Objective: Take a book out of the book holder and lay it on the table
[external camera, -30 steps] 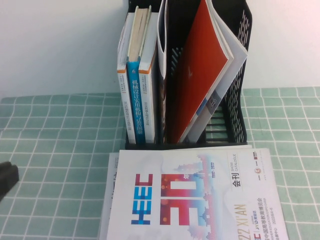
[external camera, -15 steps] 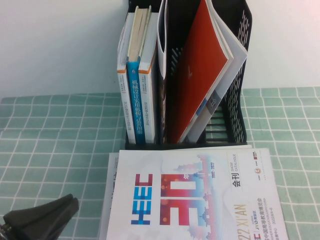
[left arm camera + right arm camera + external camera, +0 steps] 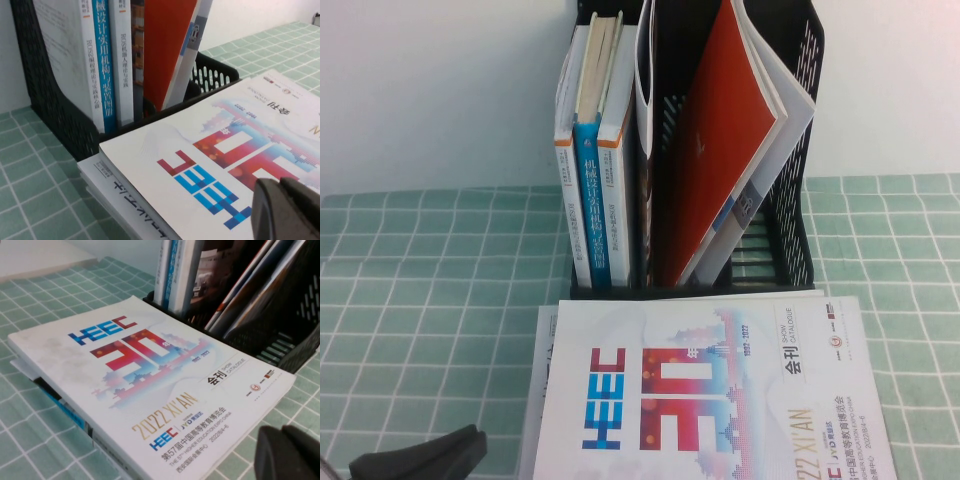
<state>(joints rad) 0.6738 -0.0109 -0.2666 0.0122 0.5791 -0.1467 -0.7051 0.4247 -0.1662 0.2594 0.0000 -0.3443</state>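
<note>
book (image 3: 710, 400) already flat on the surface (image 3: 420, 290) by the holder (image 3: 790, 220) | left gripper (image 3: 420, 462) low beside it, grip unclear | right gripper (image 3: 290, 452) closed, empty | looks basically done

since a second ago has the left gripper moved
Yes. The left gripper has moved rightward along the bottom edge, closer to the book, which lies unmoved before the book holder.

The book (image 3: 710, 390) lying flat on the table has a white cover reading "HEEC" in blue, "30" in red, "2022 XI'AN" in gold, "1992 - 2022", "SHOW CATALOGUE" and "JYD". A blue spine (image 3: 593, 215) in the book holder (image 3: 790, 230) carries white Chinese characters.
</note>
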